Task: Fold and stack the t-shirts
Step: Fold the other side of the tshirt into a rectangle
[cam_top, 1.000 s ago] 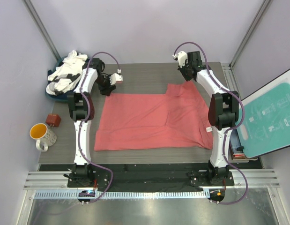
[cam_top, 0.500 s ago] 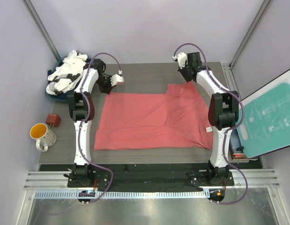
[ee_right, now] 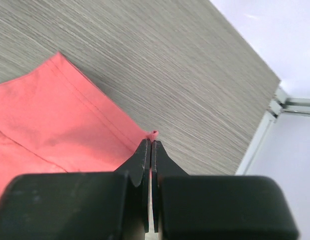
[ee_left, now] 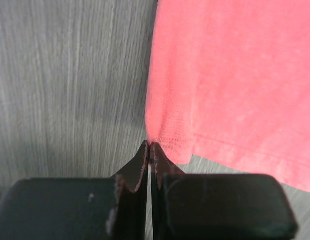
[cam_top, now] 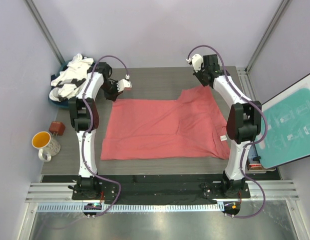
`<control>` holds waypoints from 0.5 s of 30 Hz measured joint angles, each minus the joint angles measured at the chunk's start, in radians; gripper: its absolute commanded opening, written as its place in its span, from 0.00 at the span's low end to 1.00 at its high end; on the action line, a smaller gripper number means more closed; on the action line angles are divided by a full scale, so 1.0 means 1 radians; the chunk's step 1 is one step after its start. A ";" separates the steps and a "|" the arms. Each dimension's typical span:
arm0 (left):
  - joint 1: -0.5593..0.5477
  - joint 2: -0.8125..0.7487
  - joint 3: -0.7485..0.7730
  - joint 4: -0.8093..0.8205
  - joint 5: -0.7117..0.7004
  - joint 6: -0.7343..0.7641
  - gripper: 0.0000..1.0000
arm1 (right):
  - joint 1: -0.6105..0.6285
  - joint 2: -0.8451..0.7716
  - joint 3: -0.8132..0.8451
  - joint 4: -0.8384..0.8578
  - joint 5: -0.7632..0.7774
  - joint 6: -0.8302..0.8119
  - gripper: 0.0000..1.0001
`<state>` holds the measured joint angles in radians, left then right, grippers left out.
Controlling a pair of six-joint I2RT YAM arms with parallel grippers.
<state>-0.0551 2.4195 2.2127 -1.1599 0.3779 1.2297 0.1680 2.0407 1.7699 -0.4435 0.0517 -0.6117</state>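
Note:
A coral-red t-shirt (cam_top: pixel 165 127) lies spread on the grey table (cam_top: pixel 149 80). My left gripper (cam_top: pixel 113 96) is shut on its far left corner; the left wrist view shows the hem of the red t-shirt (ee_left: pixel 220 85) pinched at the tips of the left gripper (ee_left: pixel 149 146). My right gripper (cam_top: pixel 204 84) is shut on the far right corner, which is lifted and folded a little. In the right wrist view a small nub of the red t-shirt (ee_right: pixel 59 115) pokes out between the tips of the right gripper (ee_right: pixel 151 142). More t-shirts, white and dark navy (cam_top: pixel 70 80), lie heaped at the far left.
A mug (cam_top: pixel 44 144) with an orange inside and a small brown object (cam_top: pixel 57 128) stand on the table's left edge. A teal board (cam_top: pixel 290 127) leans at the right. Metal posts frame the back corners. A dark strip runs along the table's near edge.
My left gripper has closed on the shirt's far left corner. The right arm has shifted slightly right and up, keeping its corner.

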 measured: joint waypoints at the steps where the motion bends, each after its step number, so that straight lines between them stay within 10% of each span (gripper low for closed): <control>1: 0.000 -0.008 0.000 -0.004 0.000 -0.002 0.00 | -0.002 -0.016 -0.009 0.001 0.000 -0.002 0.01; 15: -0.003 -0.163 -0.060 -0.019 -0.012 -0.020 0.00 | -0.015 -0.243 -0.221 -0.003 -0.017 -0.016 0.01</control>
<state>-0.0578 2.2570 2.1529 -1.1793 0.3660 1.2095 0.1528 1.7973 1.5486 -0.4465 0.0345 -0.6281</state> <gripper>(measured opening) 0.005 0.026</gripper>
